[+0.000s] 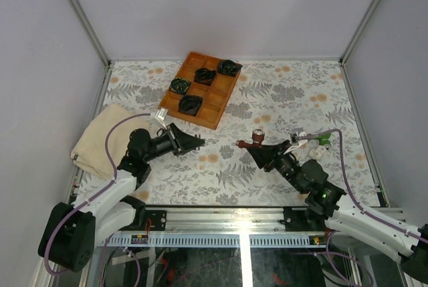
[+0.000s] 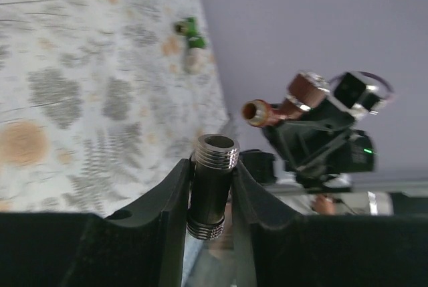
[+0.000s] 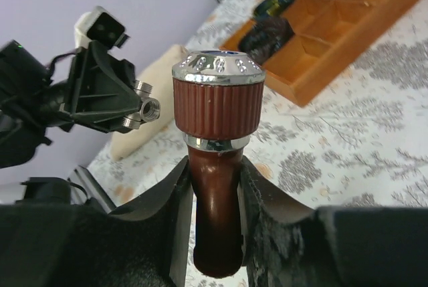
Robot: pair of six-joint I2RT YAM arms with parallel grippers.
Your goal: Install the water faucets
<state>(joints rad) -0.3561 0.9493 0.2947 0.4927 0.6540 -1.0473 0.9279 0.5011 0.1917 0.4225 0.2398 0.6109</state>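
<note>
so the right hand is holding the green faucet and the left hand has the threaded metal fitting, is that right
No: the right hand is shut on the red-brown faucet, as the right wrist view shows. The green faucet lies on the table beside that arm. The left hand does hold the threaded metal fitting.

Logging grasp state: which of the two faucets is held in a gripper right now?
The red-brown faucet, clamped in the right gripper; the green faucet lies loose on the table.
</note>
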